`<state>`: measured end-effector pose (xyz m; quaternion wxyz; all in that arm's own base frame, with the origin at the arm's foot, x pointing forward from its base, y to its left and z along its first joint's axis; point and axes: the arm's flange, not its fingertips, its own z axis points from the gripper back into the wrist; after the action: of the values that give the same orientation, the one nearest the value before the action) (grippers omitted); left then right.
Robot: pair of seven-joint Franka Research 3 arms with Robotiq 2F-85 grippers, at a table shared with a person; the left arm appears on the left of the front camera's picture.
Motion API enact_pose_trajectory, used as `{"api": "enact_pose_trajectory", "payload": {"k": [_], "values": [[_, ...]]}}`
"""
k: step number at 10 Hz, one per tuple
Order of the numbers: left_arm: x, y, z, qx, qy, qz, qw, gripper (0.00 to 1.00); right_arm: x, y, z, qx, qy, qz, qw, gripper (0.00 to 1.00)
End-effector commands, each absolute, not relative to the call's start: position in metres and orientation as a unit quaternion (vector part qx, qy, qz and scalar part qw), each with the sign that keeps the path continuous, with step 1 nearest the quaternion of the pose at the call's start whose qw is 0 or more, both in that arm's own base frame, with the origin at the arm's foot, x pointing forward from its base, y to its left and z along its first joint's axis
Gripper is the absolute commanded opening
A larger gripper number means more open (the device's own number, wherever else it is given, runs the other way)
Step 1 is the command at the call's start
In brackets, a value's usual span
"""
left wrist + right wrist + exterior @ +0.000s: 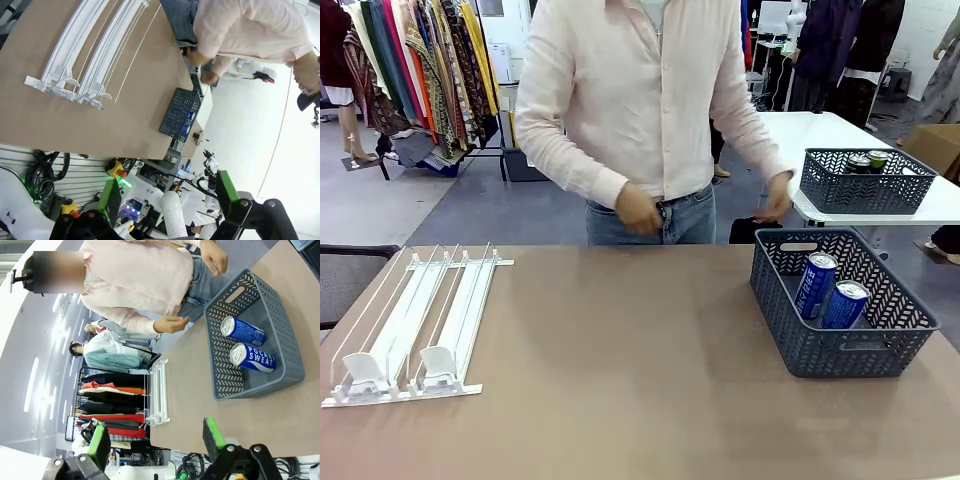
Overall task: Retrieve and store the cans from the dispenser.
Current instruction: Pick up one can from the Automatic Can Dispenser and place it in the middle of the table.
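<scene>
You are seeing both grippers, left [167, 200] and right [155, 437], hanging with jaws wide apart, holding and touching nothing. Two blue cans [830, 292] are standing in the grey basket [820, 350] on the counter [620, 370]; the dispenser [420, 325] is sitting well apart, across the counter from that basket.

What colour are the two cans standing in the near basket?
Blue with white lettering and silver tops; the cans show best in the right wrist view.

Bright, even light; wrist views perhaps edge-warped.
</scene>
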<state>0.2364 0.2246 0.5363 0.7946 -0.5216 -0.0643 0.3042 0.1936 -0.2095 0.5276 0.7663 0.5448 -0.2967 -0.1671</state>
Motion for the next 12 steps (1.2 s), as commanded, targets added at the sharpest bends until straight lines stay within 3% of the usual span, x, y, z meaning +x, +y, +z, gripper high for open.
{"api": "enact_pose_trajectory", "payload": {"k": [1, 12], "values": [[0.2343, 0.2244, 0.5374, -0.526, -0.061, 0.304, 0.792, 1.00, 0.1963, -0.2099, 0.5307, 0.552, -0.311, -0.156, 0.757, 1.00], [0.2343, 0.2244, 0.5374, -0.526, -0.061, 0.304, 0.792, 1.00, 0.1963, -0.2099, 0.5307, 0.552, -0.311, -0.156, 0.757, 1.00]]}}
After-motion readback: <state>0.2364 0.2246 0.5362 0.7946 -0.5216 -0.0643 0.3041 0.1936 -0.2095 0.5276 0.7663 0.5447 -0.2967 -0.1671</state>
